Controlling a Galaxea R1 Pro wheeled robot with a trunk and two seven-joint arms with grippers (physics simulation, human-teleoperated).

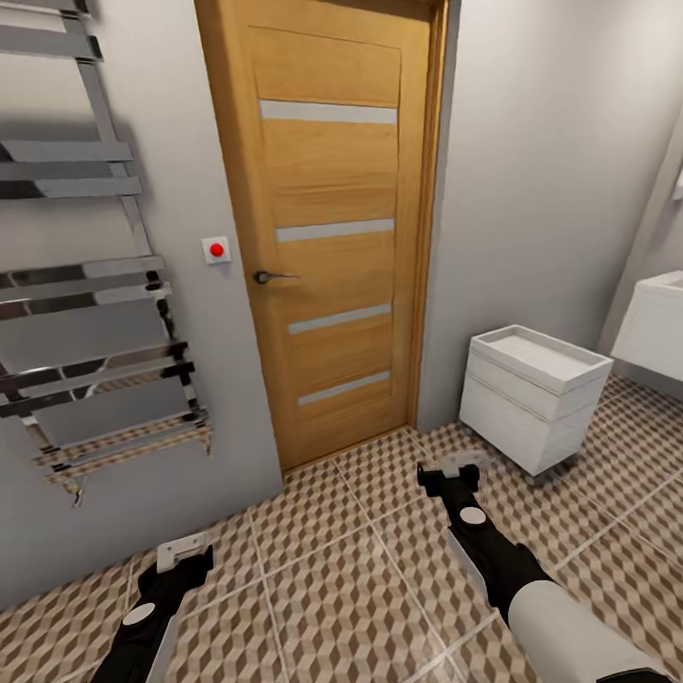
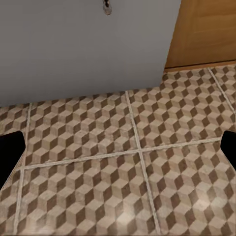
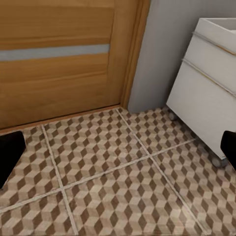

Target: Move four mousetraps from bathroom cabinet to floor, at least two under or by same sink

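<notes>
Both grippers, left [image 1: 182, 553] and right [image 1: 451, 470], hung empty over the bathroom floor [image 1: 344, 582], jaws apart; door [image 1: 340, 211] at twelve o'clock, evidently in transit.

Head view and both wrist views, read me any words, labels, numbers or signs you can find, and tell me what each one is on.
There is no readable text in any view.
The wooden door has pale horizontal strips, with no lettering.
The small white wall plate beside the door carries a plain red button, no writing.
The white drawer unit, the sink, the metal towel rail and the patterned floor tiles carry no labels.
</notes>
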